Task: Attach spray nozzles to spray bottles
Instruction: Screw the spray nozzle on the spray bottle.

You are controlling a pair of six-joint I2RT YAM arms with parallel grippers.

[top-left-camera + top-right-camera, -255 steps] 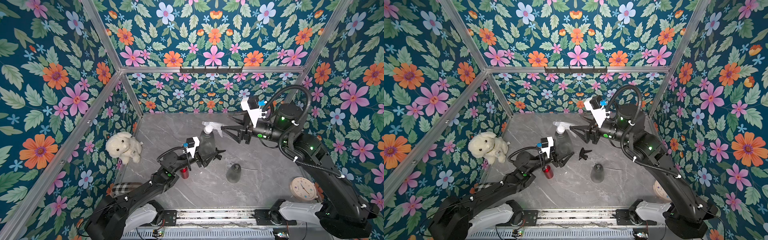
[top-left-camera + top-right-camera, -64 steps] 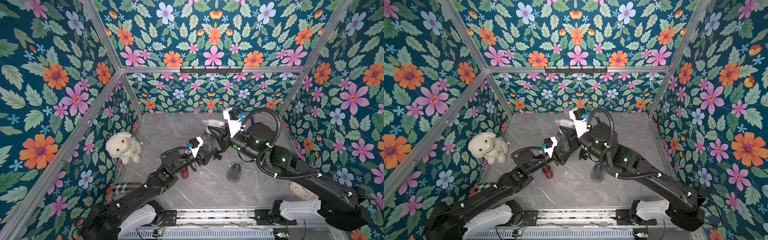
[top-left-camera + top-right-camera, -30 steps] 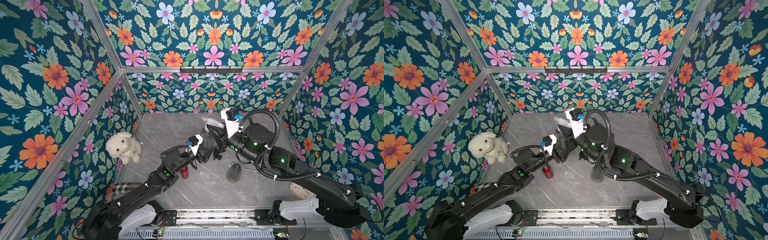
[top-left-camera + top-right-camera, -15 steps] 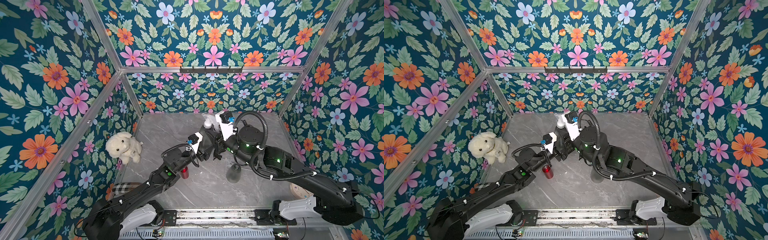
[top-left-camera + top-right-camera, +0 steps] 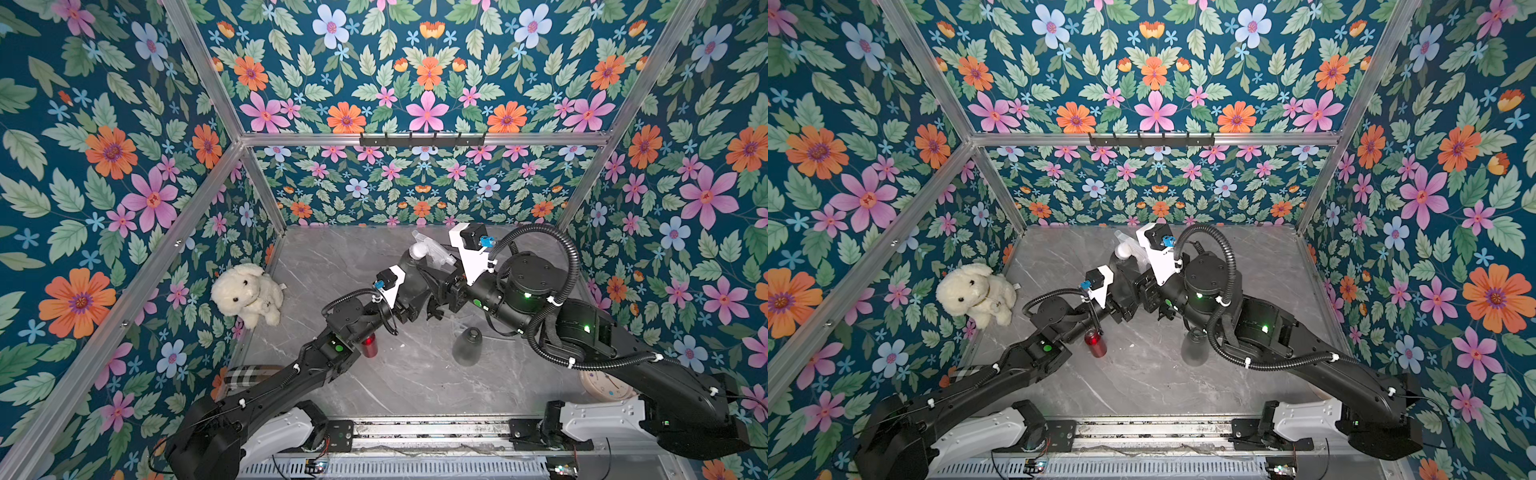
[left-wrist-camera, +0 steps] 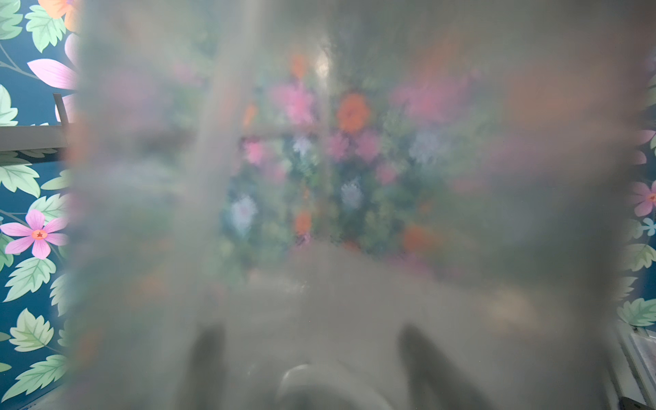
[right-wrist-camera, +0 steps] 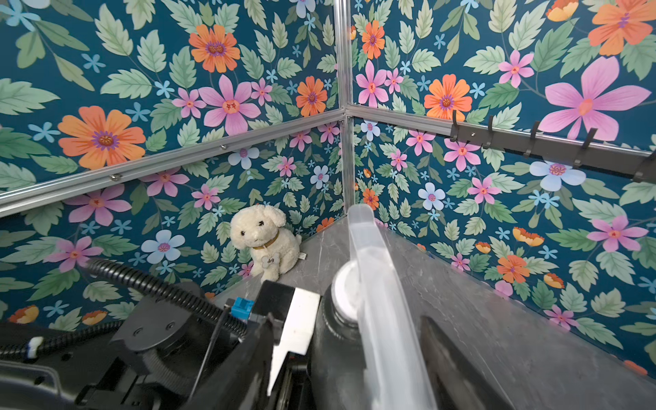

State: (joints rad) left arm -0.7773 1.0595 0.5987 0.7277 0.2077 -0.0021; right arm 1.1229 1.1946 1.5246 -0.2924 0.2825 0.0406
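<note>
A: Where's the nozzle?

B: White nozzle (image 7: pixel 376 284) sits on the neck of the grey bottle (image 7: pixel 332 349), right between the jaws of the right tool (image 7: pixel 351 330). Those jaws stand apart, one each side of the head, and aren't pinching it as far as I can see. Left tool (image 5: pixel 417 291) is clamped round the bottle's body. Its wrist view is mostly bottle wall.

A: Handling?

B: My read: the bottle looks empty, so it's light. Thin smooth plastic, so the walls will give under a hard squeeze and it can spin in the grip. Mid-body hold suits it. The nozzle is light and stiff, but trigger and spout are poor handles, so take the white collar (image 7: pixel 346 291) for any turning. Can't tell if it's threaded home, or if the bottle's base is on the tabletop (image 5: pixel 395 386).

A: Room?

B: Tight. Both wrists crowd the bottle. Beyond the right tool's tips are the wall corner and a toy dog (image 5: pixel 249 293), well apart. Behind the right tool, under its forearm, a second grey bottle (image 5: pixel 467 345) stands with no nozzle, and a low pull-back could clip it. Red bottle (image 5: pixel 369 347) stands behind the left tool, just beside that arm. Open tabletop lies behind both tools. Above them looks free.
</note>
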